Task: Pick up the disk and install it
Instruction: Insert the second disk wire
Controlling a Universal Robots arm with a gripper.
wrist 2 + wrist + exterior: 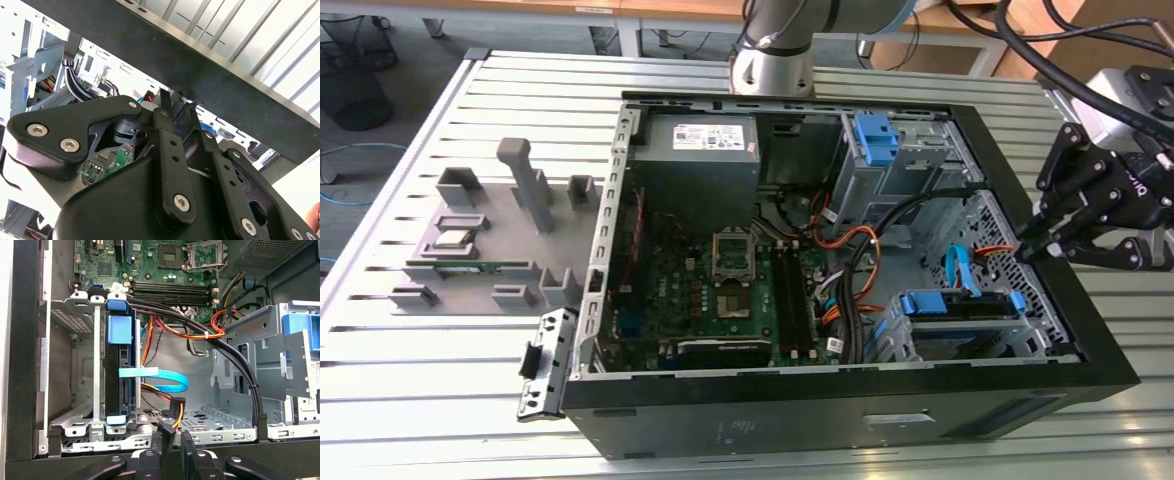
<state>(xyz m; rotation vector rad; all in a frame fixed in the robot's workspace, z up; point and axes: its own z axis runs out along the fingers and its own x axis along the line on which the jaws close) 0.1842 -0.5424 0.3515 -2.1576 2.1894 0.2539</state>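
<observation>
The disk point(961, 303), held in its blue bracket, stands on edge inside the lower drive cage of the open computer case. In the first wrist view the disk point(120, 380) shows as a dark slab with blue clips at both ends, seated between the cage's metal rails. My gripper point(1025, 250) hovers over the case wall on the exterior view's right, a short way from the cage. Its black fingers sit close together with a black cable connector between them, as seen in both wrist views: gripper point(175, 436), gripper point(175, 102).
A lone blue bracket point(873, 135) sits in the upper cage point(300, 330). Black and orange cables point(240, 375) and a blue flat cable point(165, 377) cross the bay beside the disk. The grey power supply point(698, 150) and motherboard point(720, 290) lie further in. Grey fixtures point(494, 230) stand on the slatted table.
</observation>
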